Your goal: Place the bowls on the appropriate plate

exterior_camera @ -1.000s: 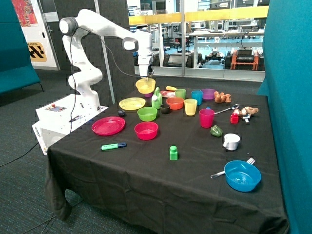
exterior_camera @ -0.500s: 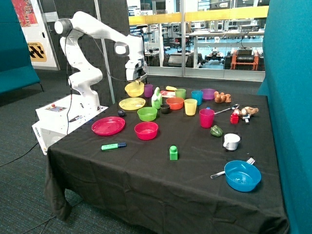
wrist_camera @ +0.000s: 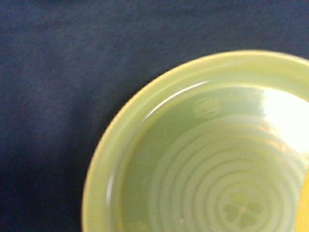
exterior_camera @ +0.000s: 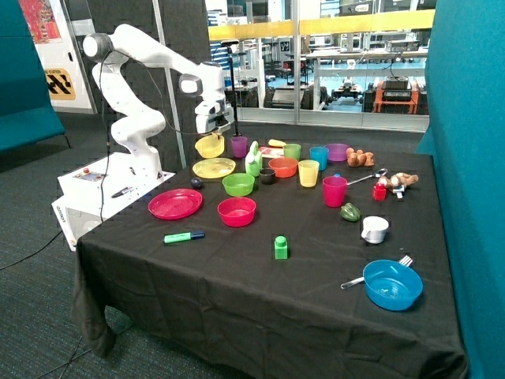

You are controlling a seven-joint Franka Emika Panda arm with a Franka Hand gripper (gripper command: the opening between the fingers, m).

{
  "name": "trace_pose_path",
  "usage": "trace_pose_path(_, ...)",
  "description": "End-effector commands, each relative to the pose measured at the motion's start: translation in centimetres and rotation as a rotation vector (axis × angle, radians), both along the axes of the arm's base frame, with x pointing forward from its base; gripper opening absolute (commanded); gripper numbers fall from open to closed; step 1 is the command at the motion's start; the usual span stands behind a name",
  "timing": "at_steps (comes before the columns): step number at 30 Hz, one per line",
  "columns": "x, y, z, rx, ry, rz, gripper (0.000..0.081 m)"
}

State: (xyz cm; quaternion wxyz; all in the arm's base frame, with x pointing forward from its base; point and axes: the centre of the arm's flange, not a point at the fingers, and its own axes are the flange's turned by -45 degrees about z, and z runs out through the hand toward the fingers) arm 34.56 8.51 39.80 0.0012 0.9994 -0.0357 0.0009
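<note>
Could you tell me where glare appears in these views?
Wrist view: a white glare patch and thin highlight arc on the yellow plate. Outside view: no glare on the black cloth, where the gripper holds the yellow bowl above that plate.

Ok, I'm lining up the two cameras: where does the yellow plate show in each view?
Outside view: the yellow plate lies near the table's far edge, next to the lime-green bowl, just under the yellow bowl held by the gripper.
Wrist view: the yellow plate fills most of the picture, seen from above.
Shared landmark: the black tablecloth around the plate, dark in the wrist view too.
</note>
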Motion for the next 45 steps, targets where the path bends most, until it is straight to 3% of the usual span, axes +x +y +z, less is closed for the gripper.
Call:
trace_pose_path(1,-1.0,3.0,-1.7,0.0025,0.0018,0.019,0.0)
trace_pose_path(11,-0.6,5.0,-4.4,0.0025,0.0018,0.071,0.0)
trace_pose_path(22,-0.7,4.2,-7.4,0.0025,0.0018,0.062,0.0)
trace_pose_path(39,-0.4,3.7,-7.6,0.0025,0.0019,0.09,0.0)
trace_pose_path(41,-0.4,3.5,-7.6,0.0025,0.0019,0.09,0.015)
trace_pose_path(45,-0.4,3.2,-7.5,0.0025,0.0019,0.092,0.033)
